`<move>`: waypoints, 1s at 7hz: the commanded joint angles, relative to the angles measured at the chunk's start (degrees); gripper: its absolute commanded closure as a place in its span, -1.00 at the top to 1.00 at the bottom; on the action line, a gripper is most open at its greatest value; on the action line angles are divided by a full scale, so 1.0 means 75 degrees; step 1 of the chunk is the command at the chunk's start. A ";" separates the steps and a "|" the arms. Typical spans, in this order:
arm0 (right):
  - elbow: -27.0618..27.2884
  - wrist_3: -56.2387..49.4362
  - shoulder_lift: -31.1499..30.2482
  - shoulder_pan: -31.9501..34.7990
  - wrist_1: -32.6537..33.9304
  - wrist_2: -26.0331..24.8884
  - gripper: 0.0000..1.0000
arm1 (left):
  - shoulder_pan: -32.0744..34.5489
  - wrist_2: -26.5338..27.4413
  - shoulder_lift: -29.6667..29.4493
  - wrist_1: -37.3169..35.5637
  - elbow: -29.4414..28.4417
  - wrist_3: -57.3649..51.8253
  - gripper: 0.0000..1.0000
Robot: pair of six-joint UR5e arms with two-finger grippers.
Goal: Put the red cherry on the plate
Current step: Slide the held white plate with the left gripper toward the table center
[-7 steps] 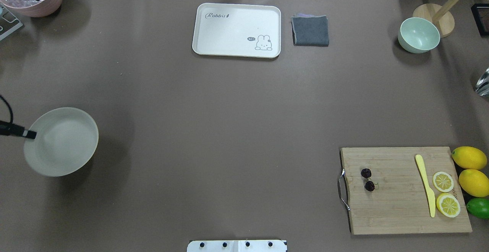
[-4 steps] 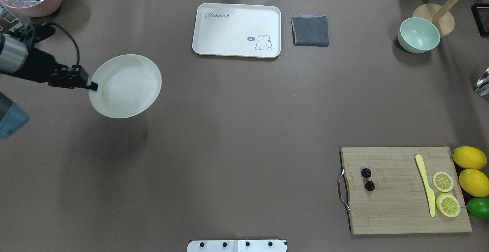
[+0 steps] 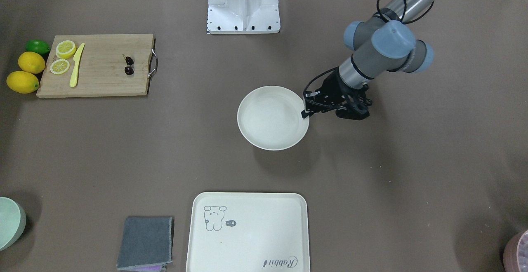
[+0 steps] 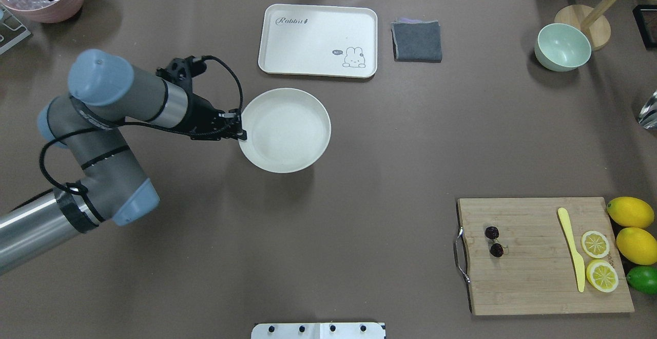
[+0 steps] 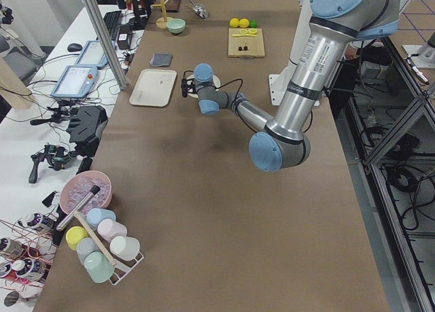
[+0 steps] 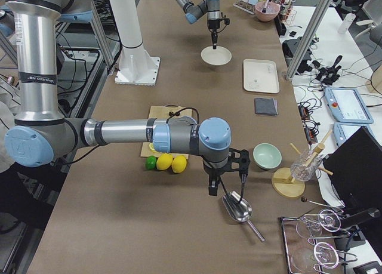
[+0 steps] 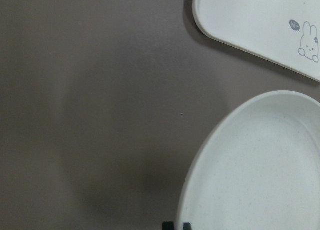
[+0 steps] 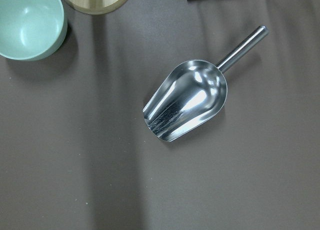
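Maroon, near-black twin cherries (image 4: 494, 241) on thin stems lie on the bamboo cutting board (image 4: 534, 282) at my right, well apart from the round cream-white plate (image 4: 292, 138). My left end effector (image 4: 241, 133) pinches that plate's rim mid-bench, near the rectangular cream rabbit tray (image 4: 318, 36). My right end effector (image 6: 210, 189) hangs above a steel scoop (image 6: 237, 207), fully open.

The left gripper (image 4: 240, 132) pinches the rim of the plate (image 4: 308, 118), its elbow folded behind it. The right gripper (image 6: 218, 178) hangs pointing straight down, fingers wide open.
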State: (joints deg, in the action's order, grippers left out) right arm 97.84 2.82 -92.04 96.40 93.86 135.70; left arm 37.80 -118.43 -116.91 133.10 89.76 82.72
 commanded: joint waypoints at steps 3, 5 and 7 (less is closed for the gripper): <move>-0.0014 0.0034 -0.0021 -0.0009 0.0001 0.0011 1.00 | -0.1407 0.1646 -0.0138 -0.0567 0.0103 0.0197 -1.00; 0.0021 0.0057 -0.0009 -0.0021 0.0001 0.0011 1.00 | -0.1419 0.1646 -0.0161 -0.0567 -0.0003 0.0185 -1.00; 0.0265 0.0197 0.0096 -0.0335 -0.0010 0.0000 1.00 | -0.1315 0.1657 -0.0173 -0.0555 0.0067 0.0185 0.96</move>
State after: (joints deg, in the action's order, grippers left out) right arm 98.56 3.55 -91.74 95.47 93.81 135.77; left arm 27.40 -106.03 -118.13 128.91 89.95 84.08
